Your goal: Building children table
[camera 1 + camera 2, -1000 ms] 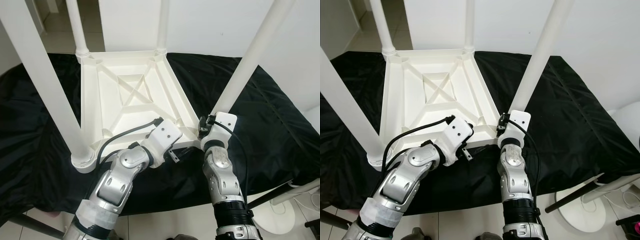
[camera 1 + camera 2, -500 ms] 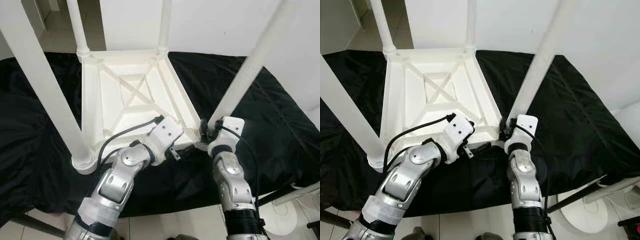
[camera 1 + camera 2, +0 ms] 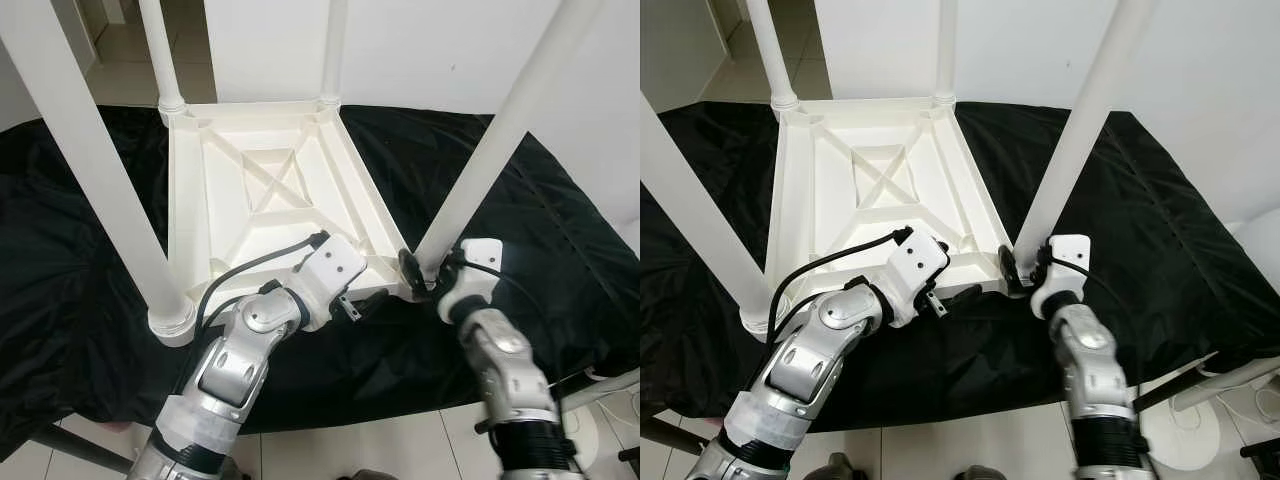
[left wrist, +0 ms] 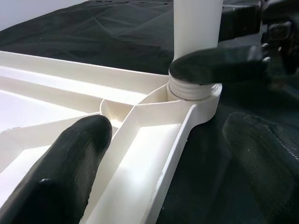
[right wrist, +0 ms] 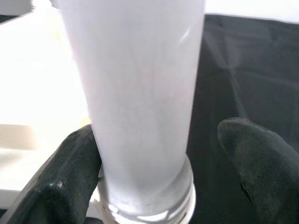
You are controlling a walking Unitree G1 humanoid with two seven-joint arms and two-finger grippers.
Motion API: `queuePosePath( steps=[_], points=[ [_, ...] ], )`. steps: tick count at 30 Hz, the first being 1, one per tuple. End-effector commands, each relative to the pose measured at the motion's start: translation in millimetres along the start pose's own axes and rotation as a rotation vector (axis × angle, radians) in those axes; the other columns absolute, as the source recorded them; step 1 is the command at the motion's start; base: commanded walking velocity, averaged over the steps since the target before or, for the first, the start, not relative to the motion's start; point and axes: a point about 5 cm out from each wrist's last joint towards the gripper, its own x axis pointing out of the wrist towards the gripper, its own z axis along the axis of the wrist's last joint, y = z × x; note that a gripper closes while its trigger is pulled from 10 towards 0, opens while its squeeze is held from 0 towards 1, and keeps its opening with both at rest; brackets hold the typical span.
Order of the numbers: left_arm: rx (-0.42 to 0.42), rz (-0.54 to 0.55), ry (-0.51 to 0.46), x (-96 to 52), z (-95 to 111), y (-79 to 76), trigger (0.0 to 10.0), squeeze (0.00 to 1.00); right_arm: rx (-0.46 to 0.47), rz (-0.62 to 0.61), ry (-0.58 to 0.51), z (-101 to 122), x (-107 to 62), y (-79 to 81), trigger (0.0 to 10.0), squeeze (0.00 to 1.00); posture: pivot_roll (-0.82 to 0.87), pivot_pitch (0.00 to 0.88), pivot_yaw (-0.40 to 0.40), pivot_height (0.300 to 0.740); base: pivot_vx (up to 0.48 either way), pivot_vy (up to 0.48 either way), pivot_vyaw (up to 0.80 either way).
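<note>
My head cameras look steeply down on the upturned table [image 3: 270, 200] from close above. Each wrist camera sights along its claw, very near the shared corner leg [image 5: 140, 102].

black cloth [image 3: 560, 240], white wall [image 3: 420, 50], tiled floor [image 3: 120, 45]

A black-draped counter [image 3: 90, 300] carries the upturned white children's table [image 3: 270, 190], just ahead of the left end effector [image 3: 365, 303].
</note>
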Motion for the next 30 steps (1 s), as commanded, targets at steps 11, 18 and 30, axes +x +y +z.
queuePosePath(
  steps=[11, 18, 30],
  points=[
    [0.022, 0.080, -0.019, 1.2, 5.6, 8.6, 10.0, 0.00, -0.127, 0.243, 0.054, 2.9, 28.5, -11.3, 10.0, 0.00, -0.08, 0.000, -0.015, 0.740, 0.000, 0.000, 0.00],
    [0.024, 0.079, -0.022, 1.7, 6.7, 8.8, 10.0, 0.00, -0.148, 0.282, 0.069, 1.4, 35.1, -11.2, 0.0, 0.00, -0.08, 0.000, -0.015, 0.740, 0.000, 0.000, 0.00],
    [0.027, 0.080, -0.035, 4.0, 9.8, 9.2, 10.0, 0.00, -0.094, 0.330, 0.086, -10.6, 32.9, -10.4, 10.0, 0.00, -0.07, 0.000, -0.016, 0.740, 0.000, 0.000, 0.00]
  ],
)
